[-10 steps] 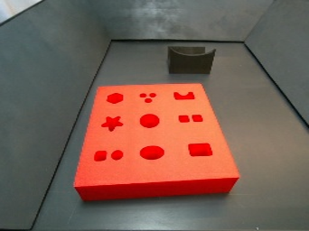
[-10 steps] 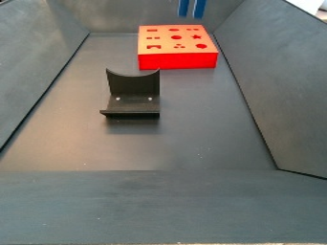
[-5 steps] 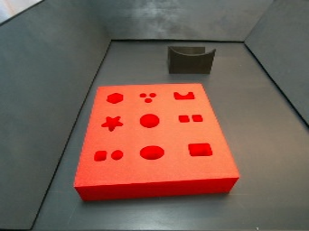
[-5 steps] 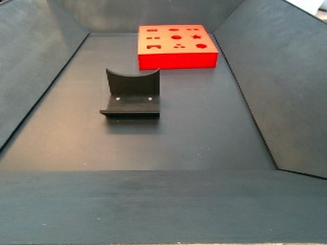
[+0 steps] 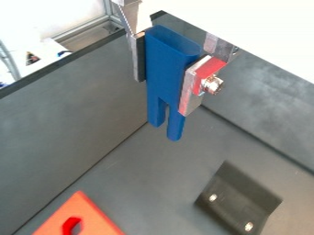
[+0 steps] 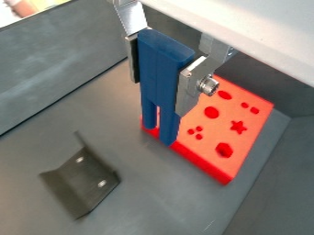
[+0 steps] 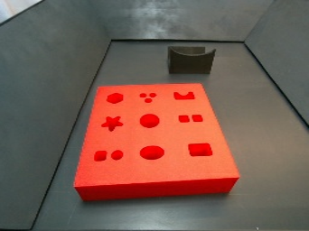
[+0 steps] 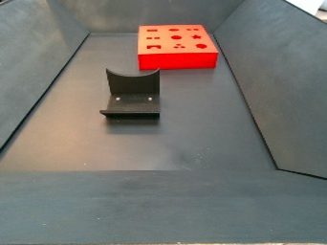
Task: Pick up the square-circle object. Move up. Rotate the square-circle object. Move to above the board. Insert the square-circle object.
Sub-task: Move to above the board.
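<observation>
My gripper (image 5: 163, 92) is shut on the square-circle object (image 5: 172, 124), a narrow bright blue peg block hanging with its two short prongs pointing down. Both wrist views show the silver fingers (image 6: 132, 60) clamping its upper half. My gripper (image 6: 160, 96) hangs well above the floor, and the block's prongs (image 6: 153, 124) line up over bare floor beside the board (image 6: 227, 133). The board is a flat red slab with shape cut-outs, seen in both side views (image 7: 169, 135) (image 8: 179, 60). Neither side view shows the gripper or the blue block.
The fixture, a dark bracket on a base plate (image 7: 190, 60) (image 8: 130, 96), stands on the grey floor apart from the board and shows in both wrist views (image 5: 240, 197) (image 6: 80, 179). Sloping grey walls (image 8: 281, 86) enclose the floor on all sides.
One second ago a sliver of the blue block showed at the top edge of a side view above the board; it has since left that view. Board and fixture have not moved.
</observation>
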Robot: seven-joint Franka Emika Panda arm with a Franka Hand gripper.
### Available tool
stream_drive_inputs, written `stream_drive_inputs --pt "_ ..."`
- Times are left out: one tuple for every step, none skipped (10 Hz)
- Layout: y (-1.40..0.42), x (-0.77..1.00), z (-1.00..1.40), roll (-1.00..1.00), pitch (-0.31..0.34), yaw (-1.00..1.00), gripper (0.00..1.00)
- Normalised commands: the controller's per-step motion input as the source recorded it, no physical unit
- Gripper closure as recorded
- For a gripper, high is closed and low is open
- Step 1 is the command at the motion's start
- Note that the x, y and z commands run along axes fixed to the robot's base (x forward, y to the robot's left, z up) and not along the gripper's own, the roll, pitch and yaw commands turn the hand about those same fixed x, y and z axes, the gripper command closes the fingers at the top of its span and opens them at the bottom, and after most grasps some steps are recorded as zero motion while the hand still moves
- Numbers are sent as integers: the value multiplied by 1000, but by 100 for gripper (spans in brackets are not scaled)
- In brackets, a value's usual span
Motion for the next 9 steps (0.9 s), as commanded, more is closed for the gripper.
stream_drive_inputs --pt "-1000 34 -1 59 133 9 100" --pt "-1000 46 0 34 121 11 100" --pt "-1000 60 4 12 122 10 100" --pt "-1000 76 6 12 128 9 100" --pt "-1000 90 12 12 129 17 100" --pt "-1000 114 20 7 133 12 100" --pt "-916 123 25 11 132 14 100" --pt "-549 105 26 28 137 6 100" --pt "-385 100 27 35 135 12 100"
